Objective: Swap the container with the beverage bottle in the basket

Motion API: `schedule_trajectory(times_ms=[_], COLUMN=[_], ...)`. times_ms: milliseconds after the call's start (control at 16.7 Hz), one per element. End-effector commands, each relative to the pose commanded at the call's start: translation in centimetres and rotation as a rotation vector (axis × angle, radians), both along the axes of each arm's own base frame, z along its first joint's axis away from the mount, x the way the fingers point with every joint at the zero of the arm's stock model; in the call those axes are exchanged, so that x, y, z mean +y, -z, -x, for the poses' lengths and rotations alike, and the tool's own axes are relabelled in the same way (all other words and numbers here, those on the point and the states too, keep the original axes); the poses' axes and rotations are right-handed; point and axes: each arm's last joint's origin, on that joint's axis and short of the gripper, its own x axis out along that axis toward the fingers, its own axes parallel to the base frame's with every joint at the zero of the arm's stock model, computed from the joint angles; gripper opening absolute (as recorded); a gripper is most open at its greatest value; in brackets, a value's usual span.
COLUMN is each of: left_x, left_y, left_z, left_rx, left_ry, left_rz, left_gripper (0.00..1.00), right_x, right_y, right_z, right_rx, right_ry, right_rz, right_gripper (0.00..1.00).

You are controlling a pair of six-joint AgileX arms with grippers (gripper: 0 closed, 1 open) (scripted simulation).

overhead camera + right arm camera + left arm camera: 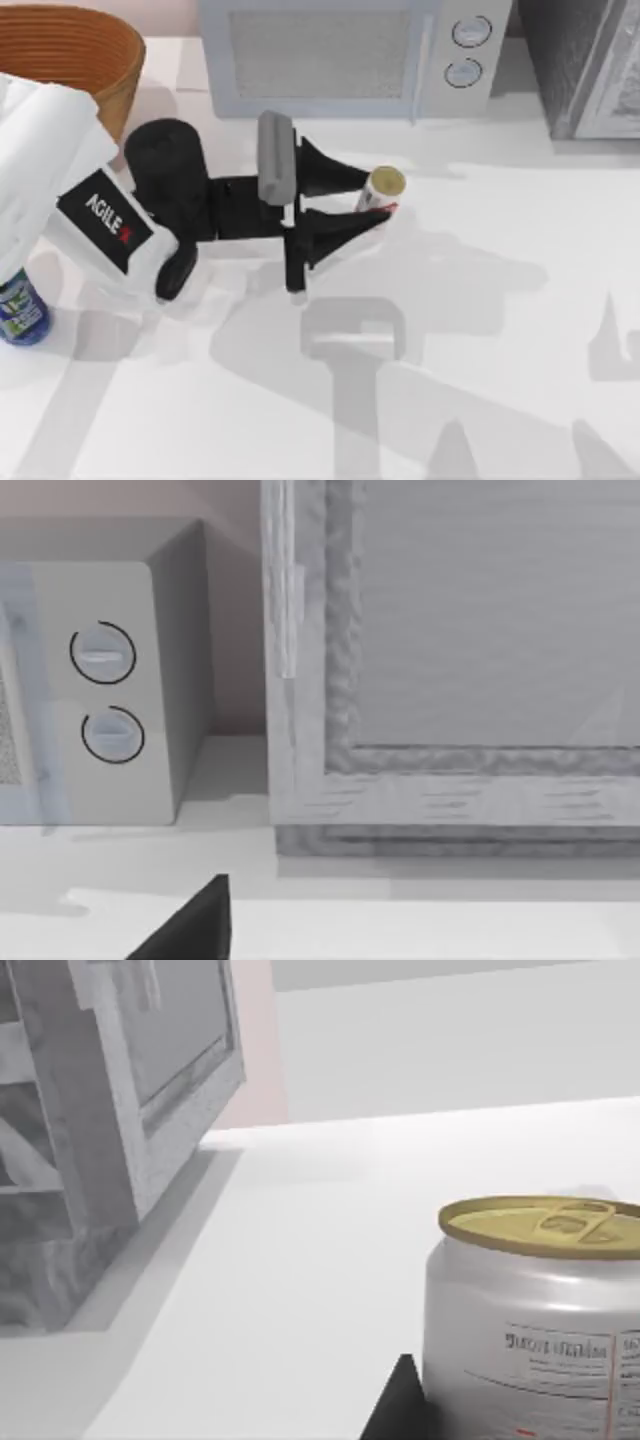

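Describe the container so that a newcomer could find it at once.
Start at the microwave along the table's back edge. Just in front of it, between the left gripper's fingers, stands the container: a small white can with a red label and a gold pull-tab top.

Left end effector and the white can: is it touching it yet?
Yes. In the top view the left end effector has its fingers closed on the can, holding it.
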Motion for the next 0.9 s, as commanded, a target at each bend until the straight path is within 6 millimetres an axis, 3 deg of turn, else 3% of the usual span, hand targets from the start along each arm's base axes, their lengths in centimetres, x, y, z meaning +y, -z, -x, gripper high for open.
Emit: schedule_trajectory(times_ms=[240, 360, 780, 900], left_x=[-0.2, -0.2, -0.1, -0.1], left_y=[4.1, 5.1, 5.3, 5.3], left_z=[0.0, 0.1, 0.1, 0.1], left_rx=[0.072, 0.100, 0.104, 0.104], left_ry=[0.047, 0.052, 0.052, 0.052], left_rz=[-0.016, -0.022, -0.022, -0.022], left_gripper=[0.00, 0.00, 0.00, 0.15], right_x=[0.0, 0.0, 0.0, 0.0], right_y=[0.0, 0.0, 0.0, 0.0], right_z=[0.0, 0.0, 0.0, 0.0], right_rx=[0.000, 0.000, 0.000, 0.000], right_ry=[0.000, 0.000, 0.000, 0.000], right_rz=[0.000, 0.000, 0.000, 0.000], right_gripper=[1.00, 1.00, 1.00, 1.00])
